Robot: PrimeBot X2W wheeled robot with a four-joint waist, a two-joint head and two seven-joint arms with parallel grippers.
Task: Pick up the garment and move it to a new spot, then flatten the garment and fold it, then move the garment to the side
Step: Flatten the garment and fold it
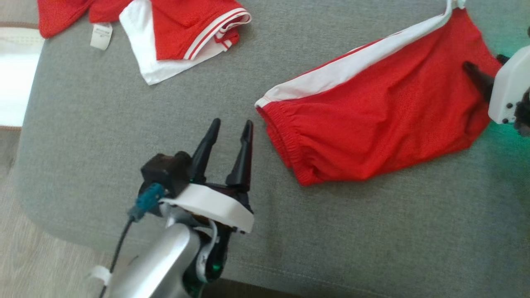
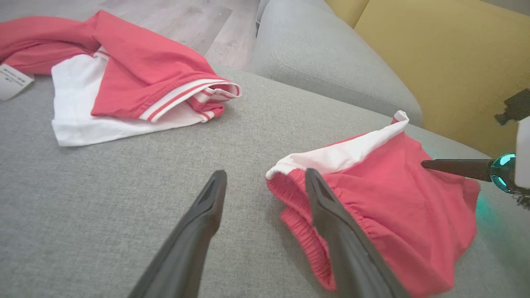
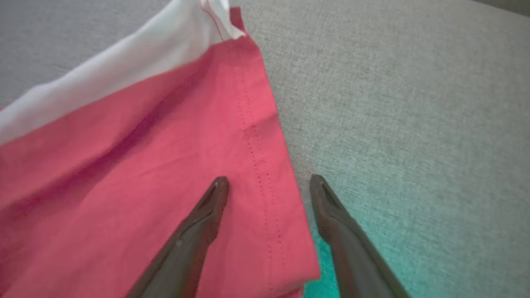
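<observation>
Red shorts (image 1: 372,111) with a white side stripe lie spread across a grey sofa cushion (image 1: 124,124), towards its right side, waistband to the left and leg hem to the right. The white stripe runs along the far edge, which suggests the shorts rest on their side with one leg over the other.

The left tool (image 1: 231,124) hovers above the cushion just short of the waistband, not touching it. Its two dark fingers are spread wide and hold nothing. The right tool (image 3: 269,182) is at the opposite end, also spread wide and empty. It straddles the stitched hem, one finger above red cloth and the other above bare cushion. With one tool at each end, the arms look placed to take both ends together, for smoothing or for carrying the shorts aside.

A second garment (image 1: 182,29), red and white with a small label (image 1: 101,36), lies crumpled at the far left, well apart from the shorts.

The top edge of the head view cuts off that second garment and the far corner of the shorts. Its right edge cuts off most of the right tool. Whether that tool's fingertip rests on the cloth or hangs just above it is hard to judge, and green light from it tints the cushion there. How many layers the shorts make cannot be told.
</observation>
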